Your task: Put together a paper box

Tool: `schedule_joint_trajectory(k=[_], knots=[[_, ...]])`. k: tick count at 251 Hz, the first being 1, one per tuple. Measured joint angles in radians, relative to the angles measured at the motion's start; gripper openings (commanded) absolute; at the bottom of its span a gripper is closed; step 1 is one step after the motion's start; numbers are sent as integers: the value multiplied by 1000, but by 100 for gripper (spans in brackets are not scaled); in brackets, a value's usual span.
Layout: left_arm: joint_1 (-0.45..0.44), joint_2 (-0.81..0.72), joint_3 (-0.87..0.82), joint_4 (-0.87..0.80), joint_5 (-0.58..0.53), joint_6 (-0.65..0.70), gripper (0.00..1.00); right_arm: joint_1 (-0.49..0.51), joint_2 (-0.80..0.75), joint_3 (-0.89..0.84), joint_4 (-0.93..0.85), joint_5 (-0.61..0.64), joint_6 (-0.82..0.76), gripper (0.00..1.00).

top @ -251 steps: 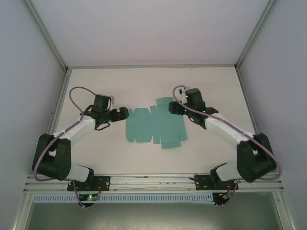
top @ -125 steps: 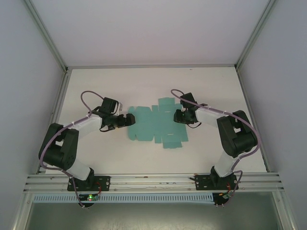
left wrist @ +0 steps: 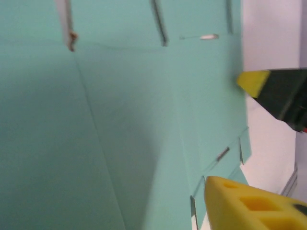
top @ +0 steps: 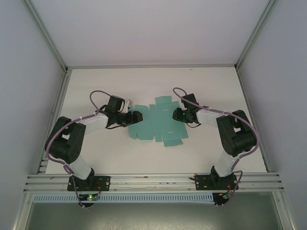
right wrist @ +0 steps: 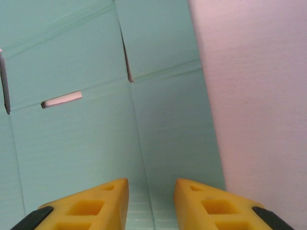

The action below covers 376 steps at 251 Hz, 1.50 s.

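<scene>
The paper box [top: 156, 125] is a flat teal die-cut sheet lying mid-table. My left gripper [top: 136, 118] is at its left edge. In the left wrist view the card [left wrist: 120, 120] rises close to the camera. One yellow finger [left wrist: 244, 203] shows far off to the right, so the jaws stand open, and the other finger shows at the bottom right. My right gripper [top: 176, 115] rests over the sheet's right part. In the right wrist view it [right wrist: 151, 184] is open, both pads astride a crease of the card [right wrist: 86, 134], with nothing pinched. Its fingertip [left wrist: 276, 93] also shows past the card's far edge.
The white table [top: 144, 86] stretches free behind and to both sides of the sheet. Grey enclosure walls and metal posts [top: 60, 86] bound it. An aluminium rail [top: 153, 179] with both arm bases runs along the near edge.
My left gripper has slid right onto the sheet's left edge. The right arm folded its elbow and lowered its gripper onto the sheet's right part. The sheet shifted slightly right.
</scene>
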Motion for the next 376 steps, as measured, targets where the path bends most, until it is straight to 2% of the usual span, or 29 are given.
schedule_joint_trajectory(k=[18, 30, 41, 56, 69, 72, 116, 142, 173, 199, 208, 219, 231, 251, 262, 283, 309, 316, 328, 338, 356, 376], knots=[[-9, -8, 6, 10, -2, -16, 18, 2, -10, -8, 8, -5, -2, 36], [-9, -20, 10, 7, -7, -21, 8, 2, -24, -16, 5, -8, -6, 43], [-10, -37, 13, 5, -8, -19, 2, 2, -41, -24, -9, -15, -24, 58], [-10, -68, 18, 2, -6, -19, 0, 0, -81, -32, -26, -31, -39, 69], [-11, -104, 19, -2, -3, -19, 0, -6, -130, -34, -44, -48, -70, 95], [-11, -113, 19, -3, -3, -18, 0, -10, -151, -35, -50, -49, -72, 98], [-11, -278, 21, -10, 48, -1, 0, -103, -381, -39, -62, -111, -143, 99], [-11, -381, 35, -14, 71, 1, 0, -156, -484, -70, -36, -201, -179, 99], [-11, -494, 53, -23, 70, 1, 0, -160, -563, -123, -6, -332, -220, 100], [-11, -554, 64, -28, 70, 0, 0, -160, -609, -154, 1, -409, -238, 94], [-11, -568, 64, -32, 70, -1, 0, -160, -622, -159, 3, -428, -239, 86], [-11, -581, 64, -36, 70, -2, 0, -160, -636, -164, 8, -449, -234, 72], [-11, -592, 64, -42, 70, -2, 0, -160, -649, -165, 13, -473, -237, 64], [-11, -604, 64, -55, 66, -2, 0, -160, -664, -166, 25, -503, -241, 45], [-11, -611, 64, -67, 58, -1, 0, -160, -672, -167, 26, -507, -232, 31], [-11, -620, 64, -84, 42, 2, 0, -162, -680, -167, 28, -511, -240, 21], [-11, -626, 64, -107, 16, 4, 0, -162, -682, -167, 24, -519, -251, 0], [-11, -626, 64, -113, 11, 6, 15, -162, -683, -166, 19, -520, -252, 0], [-11, -626, 64, -129, -8, 12, 67, -160, -683, -166, 12, -520, -262, 0], [-11, -627, 63, -143, -33, 16, 99, -160, -683, -165, 2, -512, -283, 0], [-11, -632, 60, -180, -93, 26, 100, -158, -681, -164, -29, -483, -324, 0], [-11, -653, 51, -257, -217, 35, 100, -140, -661, -154, -68, -442, -389, 0]])
